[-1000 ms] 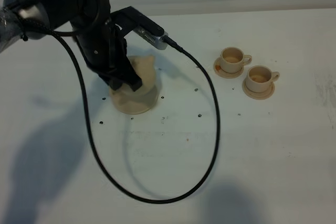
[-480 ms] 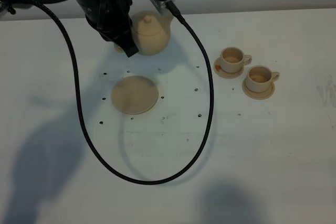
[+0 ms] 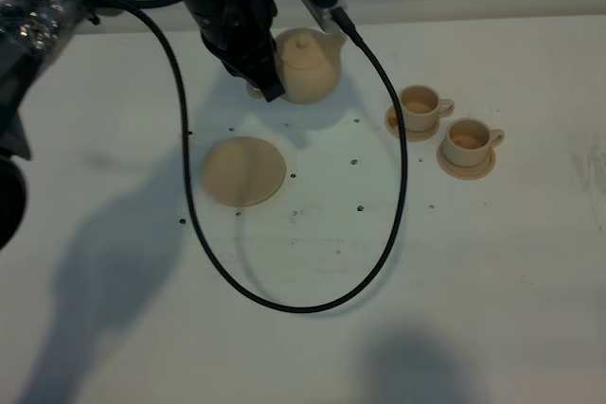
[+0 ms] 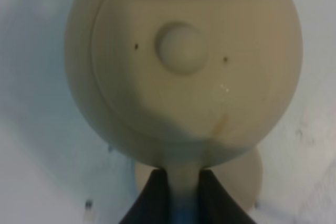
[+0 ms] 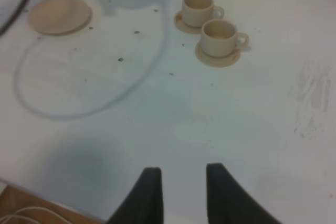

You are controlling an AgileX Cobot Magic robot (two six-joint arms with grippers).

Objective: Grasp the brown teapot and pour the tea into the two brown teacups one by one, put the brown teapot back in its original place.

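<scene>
My left gripper [image 3: 266, 82] is shut on the loop handle of the brown teapot [image 3: 305, 67], which hangs upright in the air at the back of the table, left of the cups. In the left wrist view the teapot's lid and knob [image 4: 180, 47] fill the picture, with the handle pinched in the left gripper [image 4: 182, 199]. The wide saucer [image 3: 242, 170], its original place, lies bare below and to the left. The two brown teacups [image 3: 419, 106] [image 3: 467, 141] stand on small saucers at the right. My right gripper [image 5: 182, 192] hovers open over the table's near side, holding nothing.
A black cable [image 3: 284, 306] loops from the left arm down across the middle of the white table [image 3: 492, 262]. Small dark specks dot the surface around the wide saucer [image 5: 59, 14]. The table's near edge [image 5: 37, 195] shows in the right wrist view, as do the teacups [image 5: 199, 8] [image 5: 219, 34].
The left gripper lifted the teapot off the wide saucer, carried it toward the back, then to the right toward the cups. The right gripper has not moved.
</scene>
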